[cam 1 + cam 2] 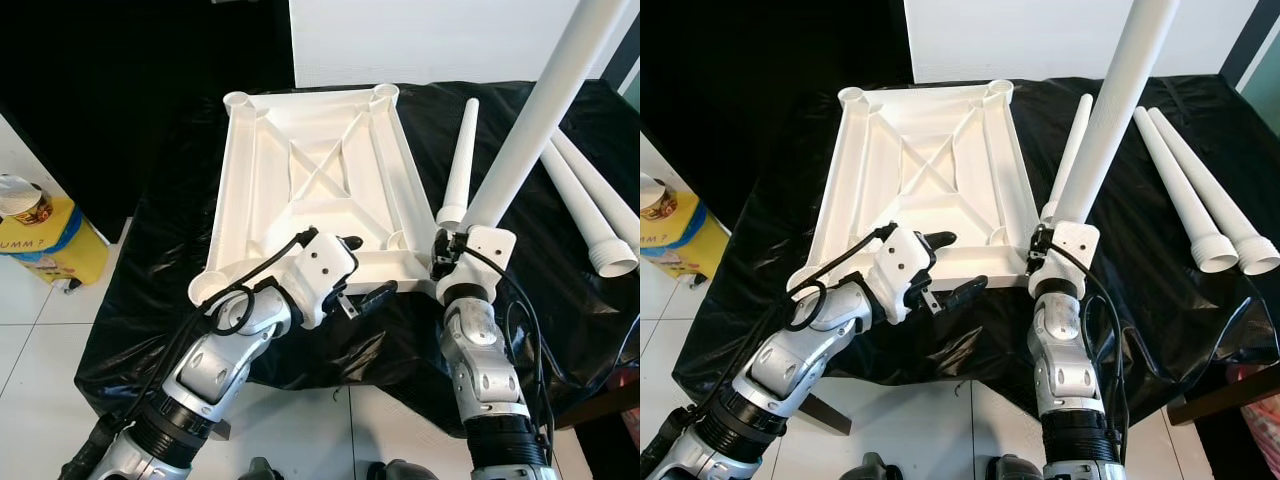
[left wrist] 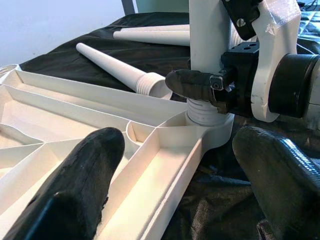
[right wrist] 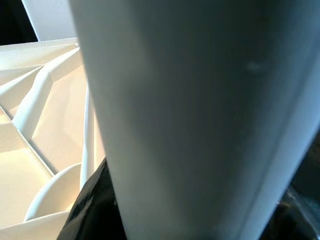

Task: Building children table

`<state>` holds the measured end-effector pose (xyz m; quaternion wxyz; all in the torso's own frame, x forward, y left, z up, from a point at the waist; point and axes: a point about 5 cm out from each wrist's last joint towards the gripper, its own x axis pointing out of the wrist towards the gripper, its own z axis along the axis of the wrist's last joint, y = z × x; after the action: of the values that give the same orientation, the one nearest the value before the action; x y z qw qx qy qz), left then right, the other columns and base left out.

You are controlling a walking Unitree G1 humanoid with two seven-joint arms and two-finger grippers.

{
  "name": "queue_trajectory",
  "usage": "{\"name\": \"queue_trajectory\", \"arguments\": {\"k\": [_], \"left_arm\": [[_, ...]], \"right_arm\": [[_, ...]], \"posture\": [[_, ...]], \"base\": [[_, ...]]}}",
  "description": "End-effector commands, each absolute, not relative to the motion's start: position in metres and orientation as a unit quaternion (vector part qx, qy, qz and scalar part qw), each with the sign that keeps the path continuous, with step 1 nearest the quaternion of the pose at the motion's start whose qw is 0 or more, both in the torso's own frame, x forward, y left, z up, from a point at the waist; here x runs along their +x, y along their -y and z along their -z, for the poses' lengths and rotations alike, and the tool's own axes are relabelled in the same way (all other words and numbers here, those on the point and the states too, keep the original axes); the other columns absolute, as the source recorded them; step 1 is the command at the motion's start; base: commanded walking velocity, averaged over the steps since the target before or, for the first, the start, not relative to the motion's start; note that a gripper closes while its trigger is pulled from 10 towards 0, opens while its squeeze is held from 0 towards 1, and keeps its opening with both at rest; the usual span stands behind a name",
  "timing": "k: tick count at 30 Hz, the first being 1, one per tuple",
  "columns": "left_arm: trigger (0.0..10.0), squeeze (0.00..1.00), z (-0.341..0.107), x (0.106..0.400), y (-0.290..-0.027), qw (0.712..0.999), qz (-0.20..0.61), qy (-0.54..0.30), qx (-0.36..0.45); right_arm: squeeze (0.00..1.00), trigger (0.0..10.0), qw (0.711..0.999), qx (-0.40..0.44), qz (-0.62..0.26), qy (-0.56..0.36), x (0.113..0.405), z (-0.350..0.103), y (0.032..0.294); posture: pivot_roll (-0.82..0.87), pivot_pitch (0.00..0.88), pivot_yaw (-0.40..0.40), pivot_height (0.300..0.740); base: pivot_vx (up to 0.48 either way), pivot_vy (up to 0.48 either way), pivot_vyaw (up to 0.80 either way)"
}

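Observation:
A white table top [image 1: 320, 170] lies upside down on a black cloth [image 1: 150, 290], its ribs and corner sockets facing up. My right gripper [image 1: 447, 250] is shut on a white leg [image 1: 540, 110] that stands upright, slightly tilted, with its threaded end in the near right corner socket [image 2: 210, 117]. The leg [image 3: 190, 115] is close against the right wrist camera. My left gripper [image 1: 368, 268] is open over the top's near edge, one finger [image 2: 85, 175] above the ribs and the other outside the rim. It touches nothing.
Three loose white legs lie on the cloth: one [image 1: 460, 160] beside the top's right edge and two [image 1: 590, 210] further right. A yellow bag [image 1: 45, 235] stands on the tiled floor to the left. A white wall [image 1: 430, 40] is behind.

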<state>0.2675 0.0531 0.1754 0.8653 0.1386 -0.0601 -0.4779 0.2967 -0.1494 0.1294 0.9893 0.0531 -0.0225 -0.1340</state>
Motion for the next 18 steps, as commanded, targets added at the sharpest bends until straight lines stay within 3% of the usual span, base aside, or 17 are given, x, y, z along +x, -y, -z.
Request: {"name": "queue_trajectory", "arguments": {"k": [1, 6, 7, 18], "left_arm": [[10.0, 0.0, -0.17, 0.263, -0.052, 0.842, 0.517, 0.048, 0.147], [10.0, 0.0, -0.17, 0.263, -0.052, 0.841, 0.519, 0.048, 0.146], [10.0, 0.0, -0.17, 0.263, -0.052, 0.84, 0.521, 0.047, 0.147], [10.0, 0.0, -0.171, 0.264, -0.053, 0.837, 0.523, 0.047, 0.151]], "right_arm": [[0.0, 10.0, 0.985, 0.089, 0.141, -0.051, 0.287, -0.103, 0.141], [0.0, 10.0, 0.985, 0.088, 0.142, -0.045, 0.287, -0.105, 0.141], [1.0, 10.0, 0.988, 0.087, 0.128, -0.024, 0.287, -0.111, 0.141], [1.0, 10.0, 0.996, 0.068, 0.042, 0.044, 0.29, -0.13, 0.152]], "posture": [[0.03, 0.083, 0.029, 0.74], [0.02, 0.085, 0.032, 0.74], [0.02, 0.089, 0.046, 0.74], [0.01, 0.093, 0.057, 0.74]], "base": [[0.0, 0.0, 0.0], [0.0, 0.0, 0.0], [0.0, 0.0, 0.0], [0.0, 0.0, 0.0]]}}
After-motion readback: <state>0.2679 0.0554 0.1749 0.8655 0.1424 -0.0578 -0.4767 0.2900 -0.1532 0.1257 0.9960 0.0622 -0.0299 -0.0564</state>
